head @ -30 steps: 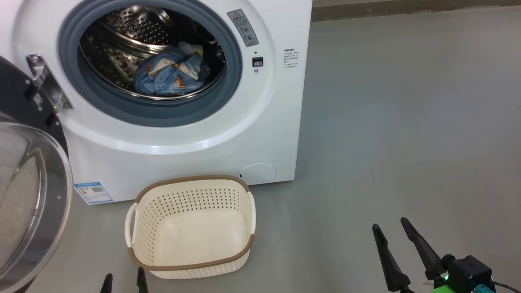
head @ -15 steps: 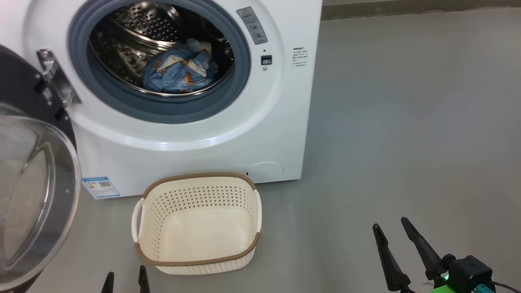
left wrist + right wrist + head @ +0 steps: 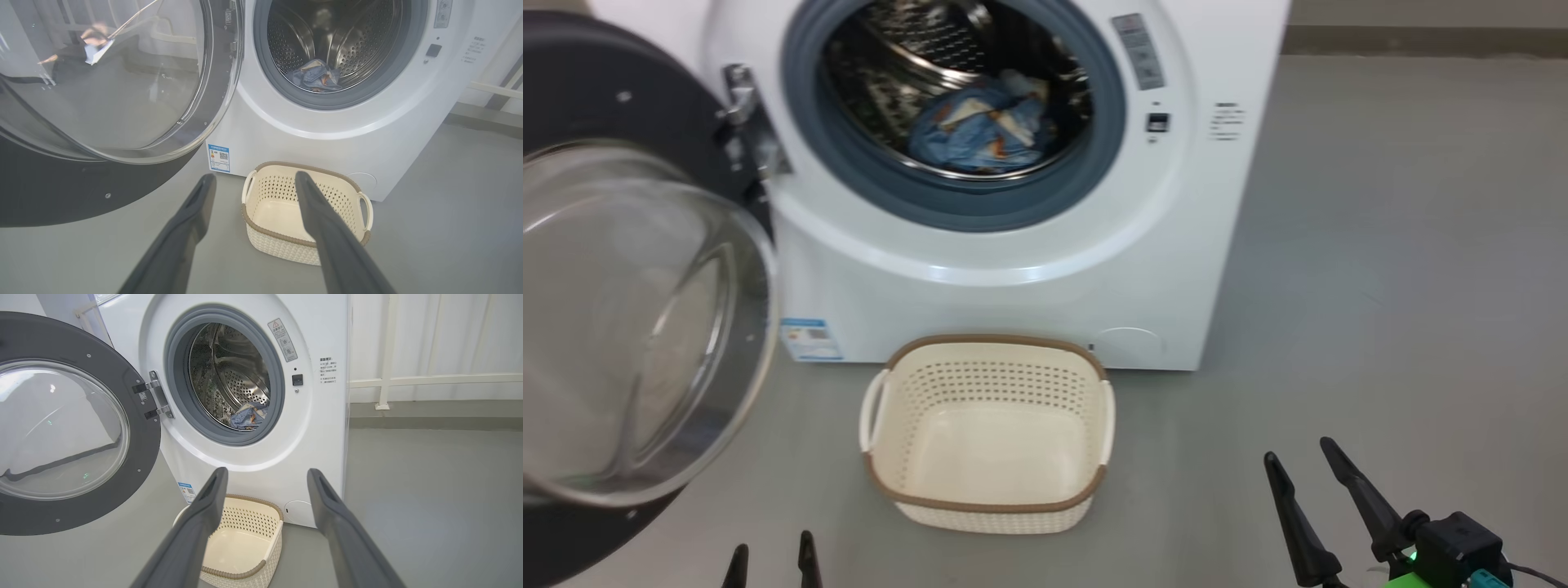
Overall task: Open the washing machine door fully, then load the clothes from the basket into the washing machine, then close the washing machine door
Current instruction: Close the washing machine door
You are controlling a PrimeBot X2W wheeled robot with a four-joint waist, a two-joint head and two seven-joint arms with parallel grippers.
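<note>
Clothes [image 3: 980, 135] are all sitting low in the drum [image 3: 907, 49] at 12 o'clock, and the basket [image 3: 992, 339] in front of the washing machine [image 3: 1013, 302] is bare, so I'd say only closing is left. The washing machine door [image 3: 637, 310] hangs wide open at 9 o'clock. Left hand [image 3: 771, 565] at 7 and right hand [image 3: 1298, 453] at 5 are both spread open, holding nothing. The door looks stiff, probably hefty, and glossy-slick. I'd push its black rim [image 3: 24, 330] far from the hinge [image 3: 743, 122], not the glass.

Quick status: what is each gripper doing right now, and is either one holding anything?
Left gripper, two long dark fingers: open, holding nothing.
Right gripper, two long dark fingers: open, holding nothing.
</note>
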